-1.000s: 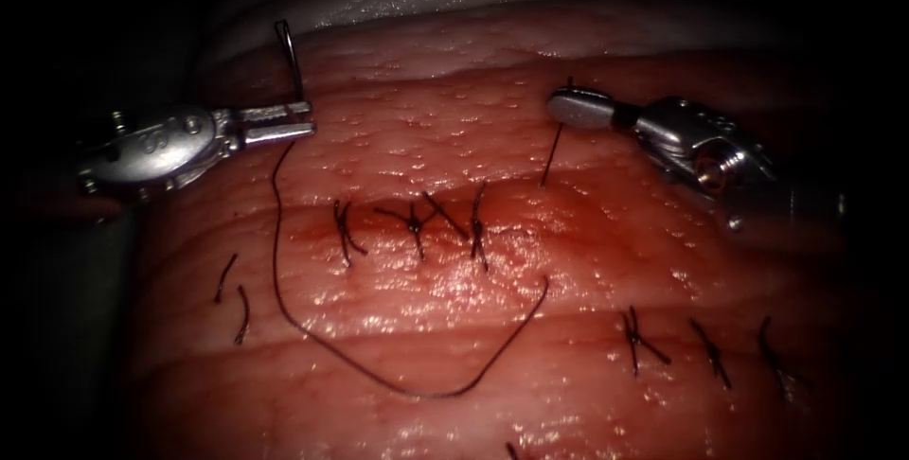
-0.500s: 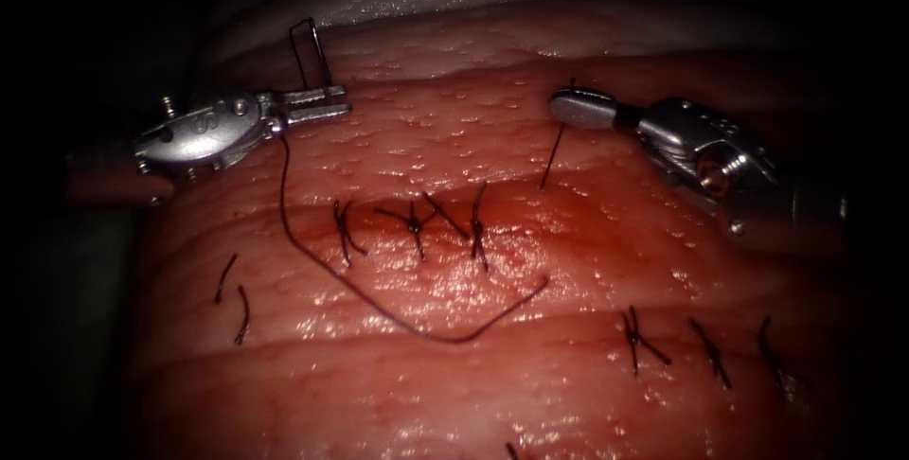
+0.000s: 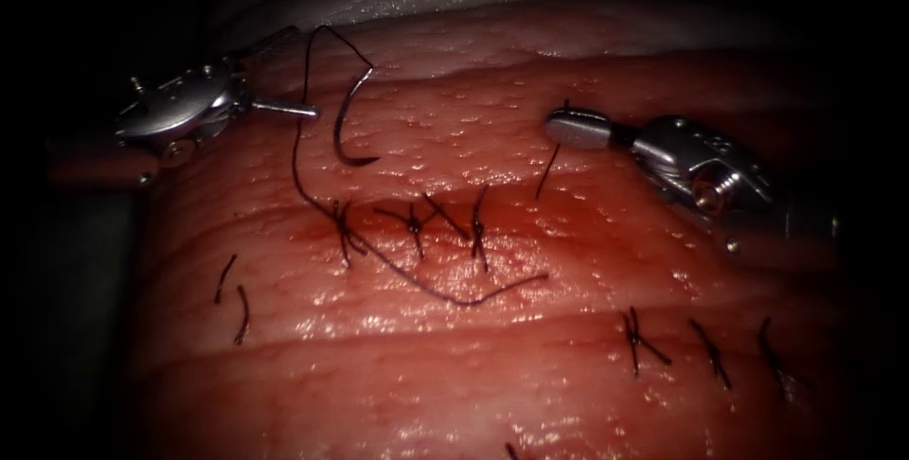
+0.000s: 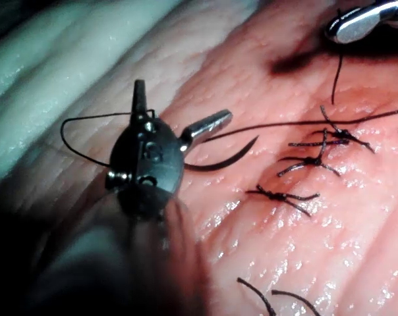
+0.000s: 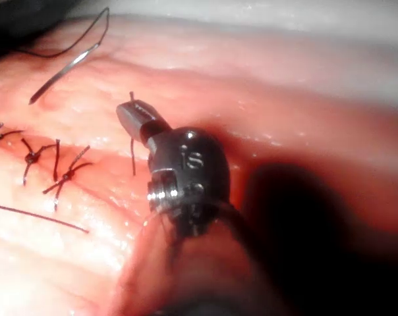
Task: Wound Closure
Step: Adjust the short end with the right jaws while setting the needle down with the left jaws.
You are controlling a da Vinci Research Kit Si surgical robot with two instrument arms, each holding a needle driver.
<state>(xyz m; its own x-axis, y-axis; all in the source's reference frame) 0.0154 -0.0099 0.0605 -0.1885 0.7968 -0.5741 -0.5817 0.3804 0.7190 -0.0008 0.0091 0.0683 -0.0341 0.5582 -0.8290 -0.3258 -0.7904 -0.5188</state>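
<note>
The needle (image 3: 348, 124), thin, curved and shiny, lay loose on the wet tissue (image 3: 530, 375); the left pincer (image 3: 301, 111) stood open, the right pincer (image 3: 566, 127) clenched a short thread end (image 3: 546, 171).

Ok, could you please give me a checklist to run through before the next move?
1. Left tool shut on the thread: not ok, its jaws are wide open.
2. Needle out of the tissue, lying on it, held by neither tool: ok.
3. Right tool shut on the short thread end: ok.
4. Needle tip off the tissue: cannot tell.
5. Thread clear of the stitches: not ok, it lies across the leftmost one.
</note>
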